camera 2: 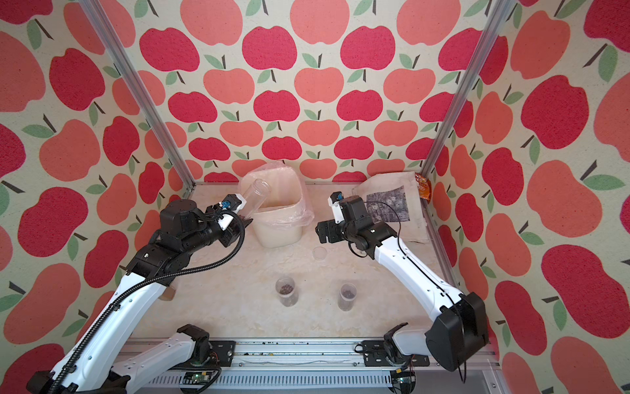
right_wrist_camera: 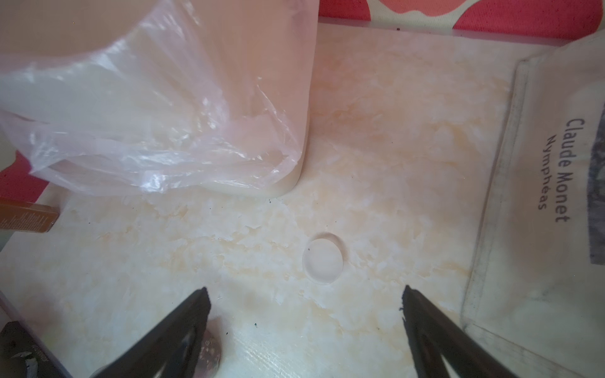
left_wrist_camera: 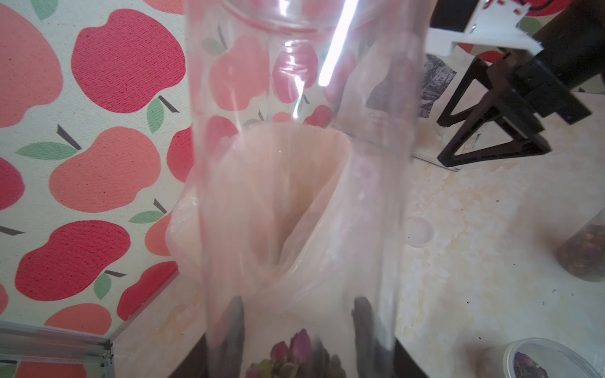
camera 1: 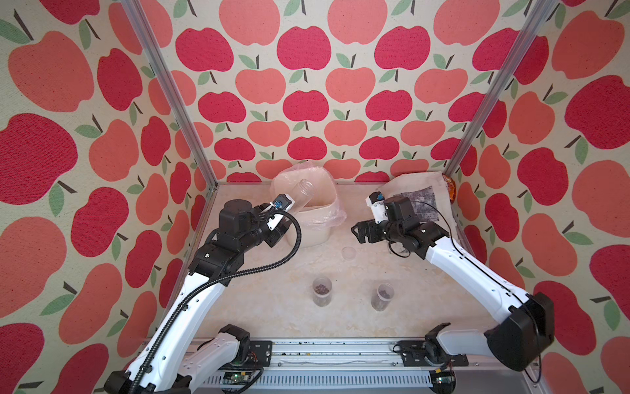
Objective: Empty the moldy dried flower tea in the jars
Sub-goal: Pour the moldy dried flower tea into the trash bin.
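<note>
Left wrist view puts us right behind the open jar (left_wrist_camera: 294,163), which the left gripper (left_wrist_camera: 298,327) clasps round its lower body, one dark finger on either side showing through the clear wall. The tea (left_wrist_camera: 294,356), a clump of dried buds, lies at the jar's base near those fingers, so we judge that none has gone out yet. In both top views the jar leans with its mouth over the lined bin (camera 1: 306,235). The right gripper (right_wrist_camera: 306,291) hangs with its jaws wide apart and empty above the lid (right_wrist_camera: 322,260), which lies flat on the table (camera 1: 272,307) beside the bin. A second jar (camera 1: 321,291) and a third jar (camera 1: 383,296) stand upright nearer the robot, well apart from the bin, each with tea inside. We take these jars to be light, thin and smooth, so they may slip or flex under a hard squeeze. A hold low on the body keeps the mouth free. The tea looks dry and crumbly, and we expect it to need a steep tip before it slides out.
</note>
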Robot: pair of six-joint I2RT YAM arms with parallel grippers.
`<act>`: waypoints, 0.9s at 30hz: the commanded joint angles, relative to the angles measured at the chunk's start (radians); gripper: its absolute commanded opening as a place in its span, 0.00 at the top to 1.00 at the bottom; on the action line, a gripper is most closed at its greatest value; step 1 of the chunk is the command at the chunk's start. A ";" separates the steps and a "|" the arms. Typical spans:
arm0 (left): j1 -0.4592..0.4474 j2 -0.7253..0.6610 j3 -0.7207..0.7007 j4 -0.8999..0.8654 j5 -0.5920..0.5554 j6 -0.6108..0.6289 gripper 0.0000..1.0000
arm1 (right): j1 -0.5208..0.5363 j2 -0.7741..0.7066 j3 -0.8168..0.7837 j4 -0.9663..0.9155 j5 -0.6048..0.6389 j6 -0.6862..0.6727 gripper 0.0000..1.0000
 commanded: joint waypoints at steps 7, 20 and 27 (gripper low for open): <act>0.035 0.200 0.228 -0.191 -0.105 0.150 0.88 | -0.004 -0.190 -0.101 0.114 -0.030 -0.065 0.01; 0.031 0.402 0.432 -0.321 -0.301 0.324 0.89 | -0.004 -0.242 -0.151 0.129 -0.054 -0.066 0.01; 0.018 0.456 0.473 -0.353 -0.422 0.409 0.90 | -0.004 -0.244 -0.173 0.133 -0.064 -0.061 0.01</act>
